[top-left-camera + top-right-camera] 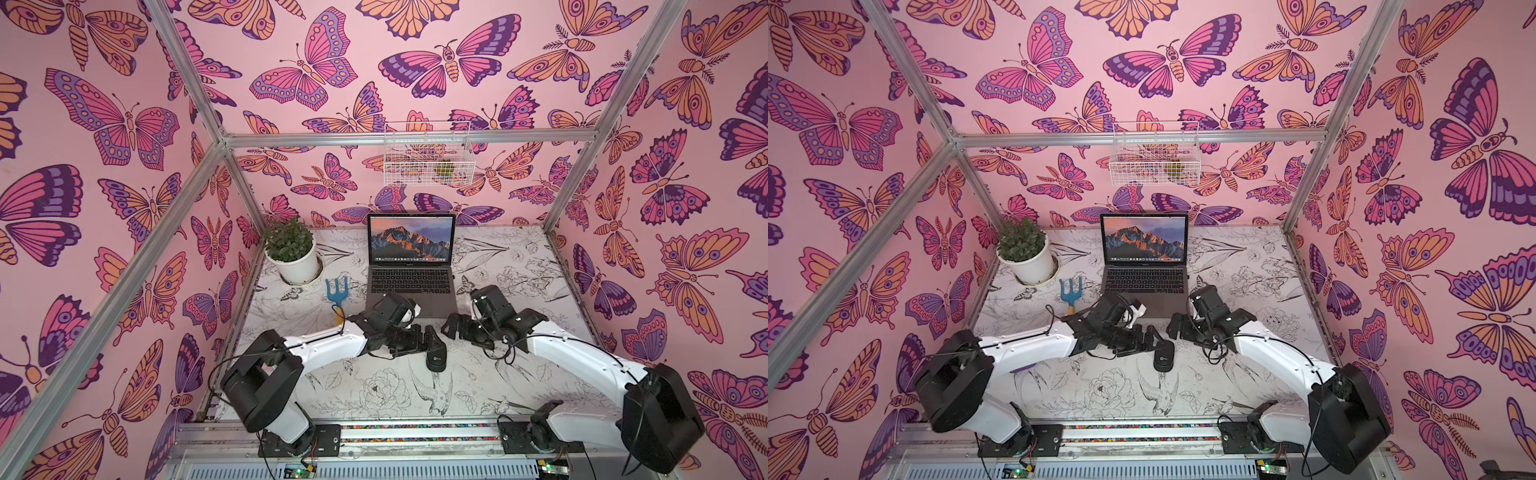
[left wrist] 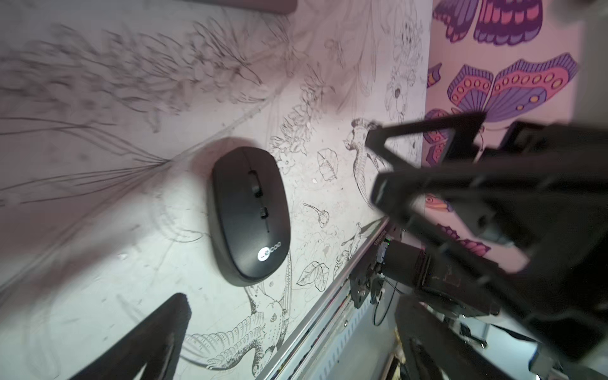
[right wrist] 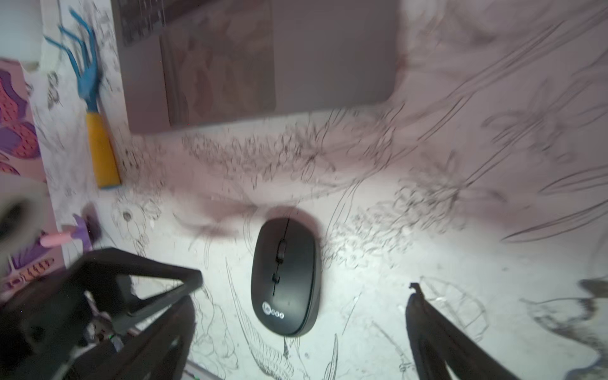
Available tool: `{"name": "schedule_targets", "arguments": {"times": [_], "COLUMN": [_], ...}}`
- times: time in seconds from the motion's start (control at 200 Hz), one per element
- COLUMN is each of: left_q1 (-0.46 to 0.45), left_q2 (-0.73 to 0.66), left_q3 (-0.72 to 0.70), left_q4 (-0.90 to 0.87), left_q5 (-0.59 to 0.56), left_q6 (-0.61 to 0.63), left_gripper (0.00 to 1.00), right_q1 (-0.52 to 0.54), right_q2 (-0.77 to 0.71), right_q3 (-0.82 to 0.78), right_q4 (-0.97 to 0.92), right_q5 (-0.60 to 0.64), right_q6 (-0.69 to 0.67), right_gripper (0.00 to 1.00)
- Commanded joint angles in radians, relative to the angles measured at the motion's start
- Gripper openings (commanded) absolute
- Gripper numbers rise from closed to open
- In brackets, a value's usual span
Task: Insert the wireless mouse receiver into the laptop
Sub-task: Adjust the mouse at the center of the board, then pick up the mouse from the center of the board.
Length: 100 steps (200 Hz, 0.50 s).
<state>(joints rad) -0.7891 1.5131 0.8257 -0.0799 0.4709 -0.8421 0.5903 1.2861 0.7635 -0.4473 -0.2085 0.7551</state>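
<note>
The black oval wireless mouse [image 1: 436,358] [image 1: 1163,358] lies on the flower-print table, in front of the open laptop [image 1: 409,274] [image 1: 1144,276]. My left gripper [image 1: 431,340] [image 2: 292,316] hovers just left of the mouse, open and holding nothing. From the right, my right gripper [image 1: 451,326] [image 3: 300,294] faces it, also open. In the right wrist view the mouse [image 3: 284,276] shows between the spread fingers [image 3: 184,309], touching neither, below the laptop's palm rest [image 3: 329,56]. The left wrist view has the mouse [image 2: 251,214] ahead of its fingers. The receiver is out of view.
A potted plant [image 1: 291,249] stands at the back left. A blue hand rake with a yellow handle [image 1: 337,293] [image 3: 95,108] lies left of the laptop. A white wire basket [image 1: 428,156] hangs on the back wall. A metal rail [image 1: 415,432] runs along the table's front edge.
</note>
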Motion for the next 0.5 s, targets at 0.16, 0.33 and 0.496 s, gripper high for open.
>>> {"name": "schedule_targets", "arguments": {"times": [0.16,0.33,0.496], "left_q1": [0.027,0.027,0.03], "left_q2": [-0.227,-0.281,-0.302], "left_q3": [-0.182,-0.216,-0.236], "left_q4": [-0.031,-0.036,-0.054], "left_q5": [-0.361,-0.378,-0.429], "left_q6": [-0.124,-0.147,-0.177], "left_gripper": [1.0,1.0,1.0], "right_q1": [0.2,0.241,0.292], "right_q2": [0.208,0.328,0.414], "right_q3": [0.078,0.166,0.273], "right_q4": [-0.117,-0.163,-0.227], "right_q5": [-0.062,0.009,0.123], "right_q6": [0.021,-0.01,-0.048], "right_gripper": [0.99,0.97,0.95]}}
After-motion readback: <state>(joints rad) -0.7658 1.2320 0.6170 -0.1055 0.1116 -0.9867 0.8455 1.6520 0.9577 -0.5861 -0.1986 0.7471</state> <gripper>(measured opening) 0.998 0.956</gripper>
